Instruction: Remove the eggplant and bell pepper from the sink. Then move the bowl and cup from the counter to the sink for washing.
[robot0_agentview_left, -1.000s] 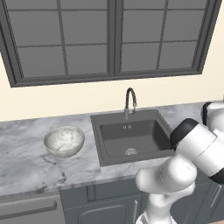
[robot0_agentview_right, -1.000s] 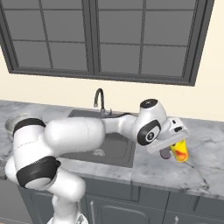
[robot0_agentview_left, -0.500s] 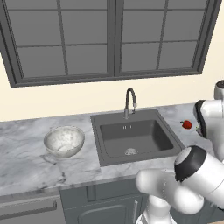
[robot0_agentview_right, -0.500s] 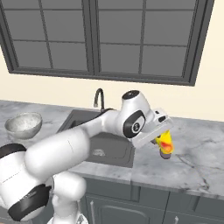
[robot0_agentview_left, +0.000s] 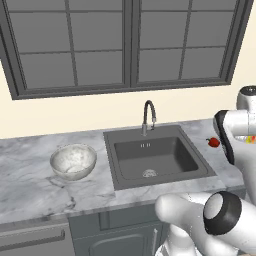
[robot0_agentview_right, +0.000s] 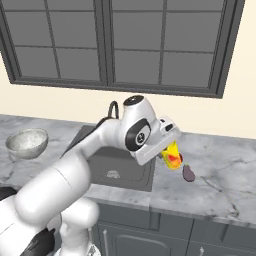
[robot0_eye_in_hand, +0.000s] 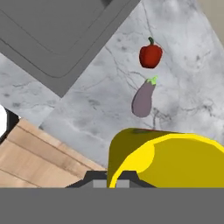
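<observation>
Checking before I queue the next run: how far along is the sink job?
Done: the eggplant and bell pepper lie on the counter right of the sink, whose basin looks empty. In hand: the gripper is shut on the cup, lifted above the counter near the vegetables. Left: set the cup in the sink, then move the bowl, which sits on the counter left of it.

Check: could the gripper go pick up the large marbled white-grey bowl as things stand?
Probably not yet. The gripper is shut on the small yellow cup, right of the dark grey sink; the marbled bowl sits unobstructed across it.
</observation>
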